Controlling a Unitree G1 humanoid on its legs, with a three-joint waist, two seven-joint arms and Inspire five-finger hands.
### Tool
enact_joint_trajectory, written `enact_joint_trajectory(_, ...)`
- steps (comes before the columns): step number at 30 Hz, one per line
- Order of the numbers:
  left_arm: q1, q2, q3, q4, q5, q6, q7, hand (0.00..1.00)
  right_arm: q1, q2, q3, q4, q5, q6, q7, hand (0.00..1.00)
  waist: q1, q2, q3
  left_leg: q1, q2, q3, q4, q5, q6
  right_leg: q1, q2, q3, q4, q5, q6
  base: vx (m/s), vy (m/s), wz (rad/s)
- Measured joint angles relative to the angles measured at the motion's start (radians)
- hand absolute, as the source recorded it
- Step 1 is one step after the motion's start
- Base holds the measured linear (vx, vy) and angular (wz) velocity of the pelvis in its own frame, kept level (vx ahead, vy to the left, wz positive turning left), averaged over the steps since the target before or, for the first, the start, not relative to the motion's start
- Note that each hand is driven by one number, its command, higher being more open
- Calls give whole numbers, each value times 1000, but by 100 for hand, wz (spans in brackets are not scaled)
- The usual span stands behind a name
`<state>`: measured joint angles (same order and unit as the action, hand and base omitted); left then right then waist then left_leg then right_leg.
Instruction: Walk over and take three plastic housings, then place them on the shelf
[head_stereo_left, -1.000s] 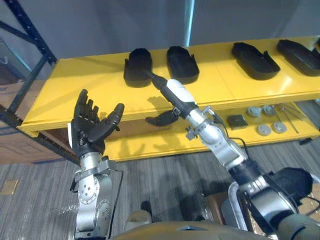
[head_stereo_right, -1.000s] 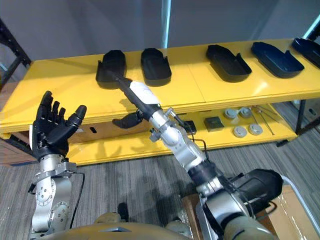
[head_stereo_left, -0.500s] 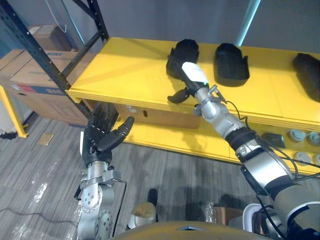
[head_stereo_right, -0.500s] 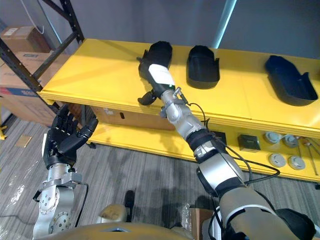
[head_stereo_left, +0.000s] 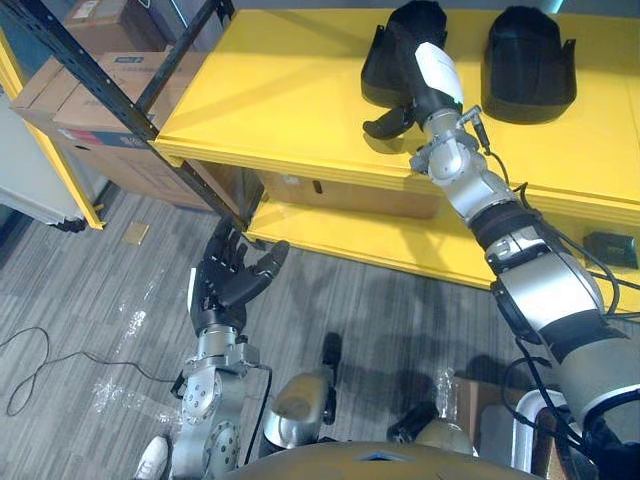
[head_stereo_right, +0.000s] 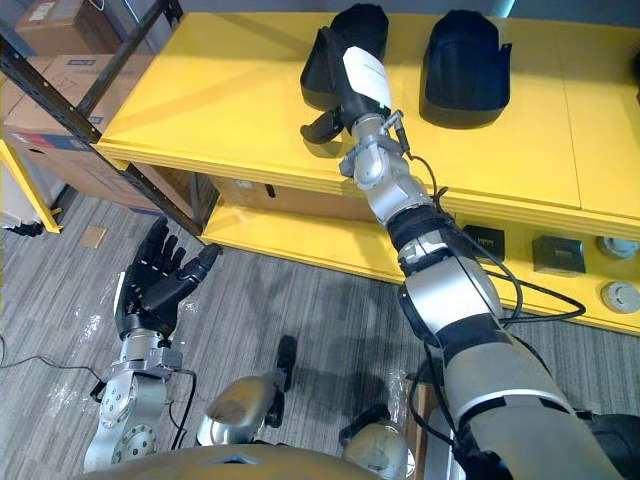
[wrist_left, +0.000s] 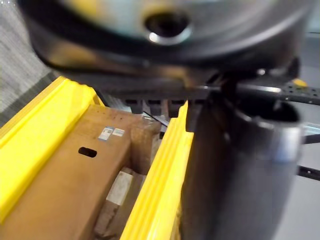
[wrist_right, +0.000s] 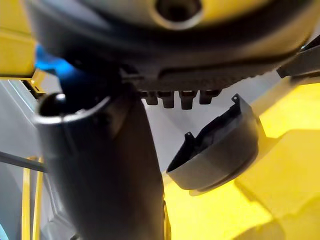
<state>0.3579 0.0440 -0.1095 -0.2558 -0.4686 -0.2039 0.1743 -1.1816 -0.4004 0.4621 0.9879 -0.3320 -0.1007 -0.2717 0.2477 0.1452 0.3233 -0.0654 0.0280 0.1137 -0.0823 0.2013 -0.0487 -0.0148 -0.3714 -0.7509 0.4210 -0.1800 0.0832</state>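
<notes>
Your right hand (head_stereo_left: 437, 70) reaches over a black housing (head_stereo_left: 380, 65) on the yellow shelf (head_stereo_left: 280, 90); it is still open. Your left hand (head_stereo_left: 225, 290) is spread wide above the floor (head_stereo_left: 90, 300).

Left housing (head_stereo_left: 383, 60) beside right housing (head_stereo_left: 528, 62) on shelf (head_stereo_left: 270, 90), box (head_stereo_left: 330, 192) beneath

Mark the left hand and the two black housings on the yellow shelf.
left hand (head_stereo_left: 226, 294), left eye view, palm.
left housing (head_stereo_left: 381, 64), left eye view, side wall.
right housing (head_stereo_left: 528, 60), left eye view, hollow inside.
</notes>
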Motion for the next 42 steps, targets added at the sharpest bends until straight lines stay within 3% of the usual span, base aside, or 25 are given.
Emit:
enact_joint_trajectory(5,-6,0,-19,4,-1,-11,4,100,-27,-9,22,21,-3,7,37,100,4,1,5,0,-3,-2,0,1,1,-3,-7,-1,15,-11,-2,-4,-38,1)
enact_joint_trajectory(9,-18,0,-29,4,-1,-12,7,100,-65,-34,61,26,-8,8,64,100,6,14,50,2,-3,-2,0,4,3,-4,-10,1,22,-15,-9,-25,-20,0)
enact_joint_trajectory(10,-22,0,-32,4,-2,-12,9,100,-66,-34,61,29,-10,8,67,0,9,14,56,-2,-3,-2,0,4,3,-10,-11,2,24,-16,-9,-12,-29,-5)
enact_joint_trajectory(14,-34,0,-36,15,-11,-12,23,100,-92,-38,61,52,-21,7,68,0,15,17,59,-15,-10,1,0,9,4,-37,-28,12,51,-22,-10,-1,-27,-2)
enact_joint_trajectory(19,-56,-1,-40,14,-11,-15,27,100,-118,-51,68,70,-49,4,65,0,17,38,93,-16,-15,-2,0,16,3,-40,-38,11,68,-34,-10,-15,-31,3)
enact_joint_trajectory(28,-67,7,-75,42,-37,-18,33,100,-171,-71,113,99,-93,-27,49,0,36,38,96,-47,-18,-2,0,21,-1,-89,-61,15,125,-53,-19,-6,-51,3)
enact_joint_trajectory(37,-82,9,-69,41,-37,-19,36,100,-170,-67,130,109,-98,-24,62,0,27,38,96,-42,-18,3,0,22,-4,-87,-61,19,123,-56,-23,-15,-35,-1)
enact_joint_trajectory(42,-82,14,-72,43,-37,-19,40,100,-170,-71,143,110,-134,-60,66,0,26,39,96,-42,-16,10,0,22,-4,-92,-60,26,128,-55,-21,0,-45,-3)
